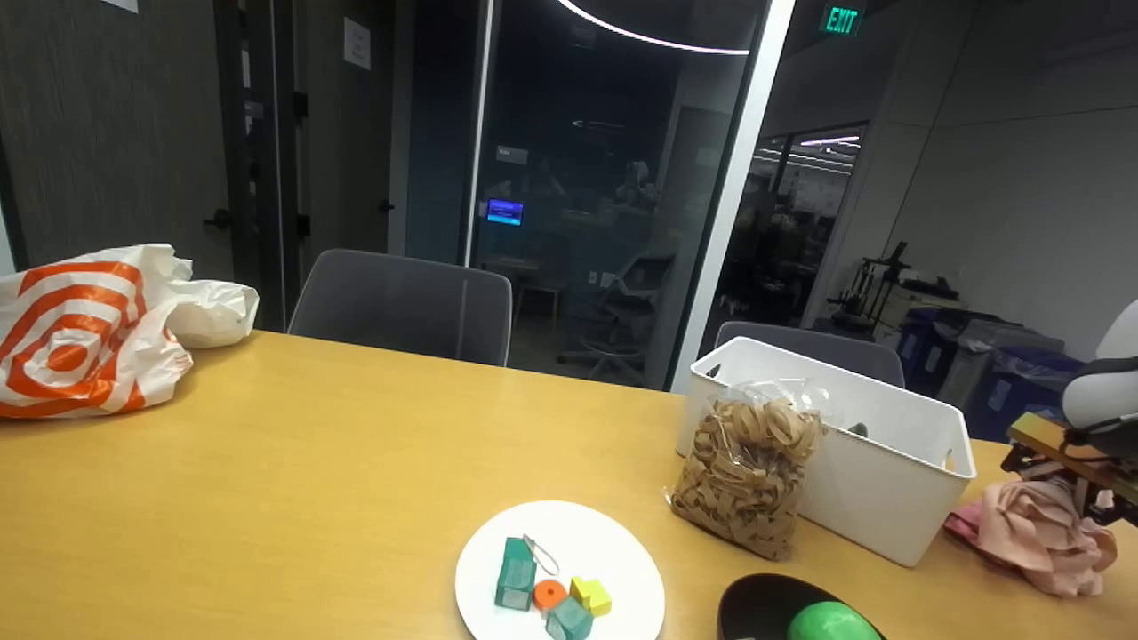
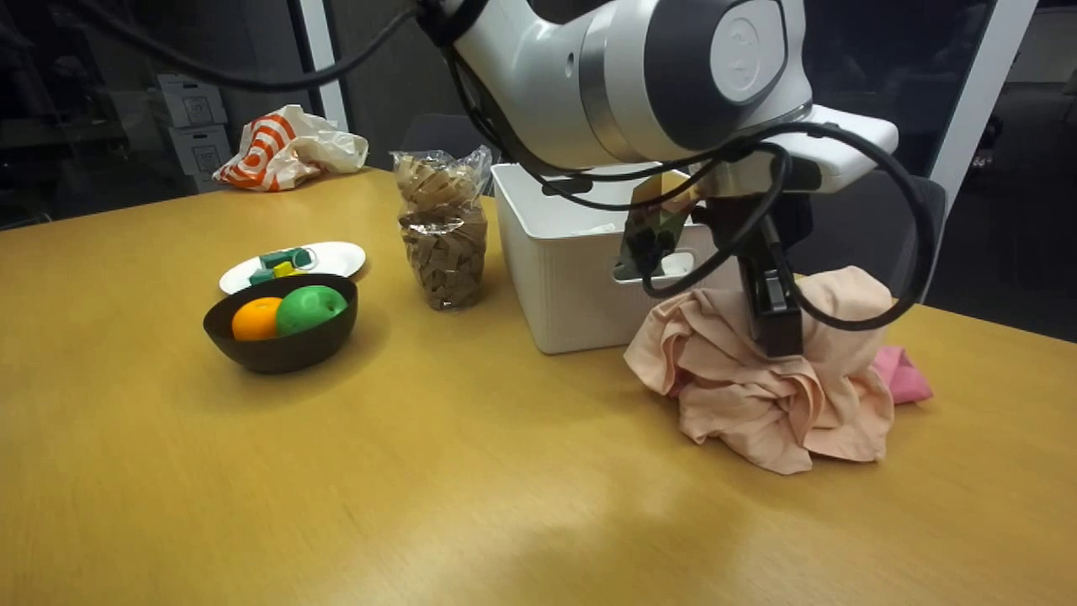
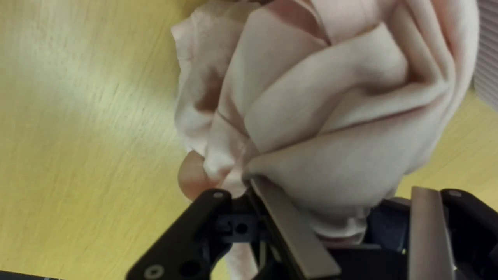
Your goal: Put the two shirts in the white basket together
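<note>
A crumpled light pink shirt (image 1: 1040,533) lies on the table beside the white basket (image 1: 880,498). Both also show in an exterior view, the shirt (image 2: 749,396) in front of the basket (image 2: 580,290). A darker pink shirt (image 2: 903,375) shows only as an edge behind and under the light one; its edge (image 1: 971,523) also shows beside the basket. In the wrist view my gripper (image 3: 338,186) is slightly open, its fingers a little apart with folds of the light pink shirt (image 3: 330,93) between them. The left finger's tip presses into the cloth. The basket's ribbed wall (image 3: 489,54) is at the right edge.
A clear bag of brown paper strips (image 1: 747,476) stands against the basket. A white plate (image 1: 480,569) with small blocks and a black bowl (image 2: 282,353) with toy fruit are near it. A white and orange plastic bag (image 1: 89,338) lies at the table's far end.
</note>
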Motion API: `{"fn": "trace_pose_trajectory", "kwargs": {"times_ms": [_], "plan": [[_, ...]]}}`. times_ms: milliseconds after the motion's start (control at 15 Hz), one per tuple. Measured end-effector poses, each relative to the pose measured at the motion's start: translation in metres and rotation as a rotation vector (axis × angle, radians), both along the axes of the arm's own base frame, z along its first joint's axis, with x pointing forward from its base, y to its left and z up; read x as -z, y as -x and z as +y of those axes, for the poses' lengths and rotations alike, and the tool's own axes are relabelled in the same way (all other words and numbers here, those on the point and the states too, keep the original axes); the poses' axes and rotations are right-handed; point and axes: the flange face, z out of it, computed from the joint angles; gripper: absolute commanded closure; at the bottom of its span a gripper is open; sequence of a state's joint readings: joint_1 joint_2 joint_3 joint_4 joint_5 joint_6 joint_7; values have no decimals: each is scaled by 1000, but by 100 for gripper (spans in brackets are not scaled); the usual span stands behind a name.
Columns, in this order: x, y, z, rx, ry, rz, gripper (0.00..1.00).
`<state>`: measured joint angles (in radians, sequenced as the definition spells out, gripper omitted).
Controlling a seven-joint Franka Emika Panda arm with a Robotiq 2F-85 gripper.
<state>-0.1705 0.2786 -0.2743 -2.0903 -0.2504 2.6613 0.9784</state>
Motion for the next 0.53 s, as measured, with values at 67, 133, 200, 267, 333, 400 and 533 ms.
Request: {"fn": "trace_pose_trajectory", "kwargs": {"times_ms": [67,133,200,267,333,400,533], "plan": [[-1,-1,-1,-1,4,0,43],[-2,-1,-1,-2,10,-1,34],[-4,-1,-2,-5,18,2,27],[-6,-1,-3,-10,29,6,19],[-7,0,-5,-16,40,15,13],[-7,1,-6,-24,53,35,6],[-6,4,-6,-42,84,86,0]]}}
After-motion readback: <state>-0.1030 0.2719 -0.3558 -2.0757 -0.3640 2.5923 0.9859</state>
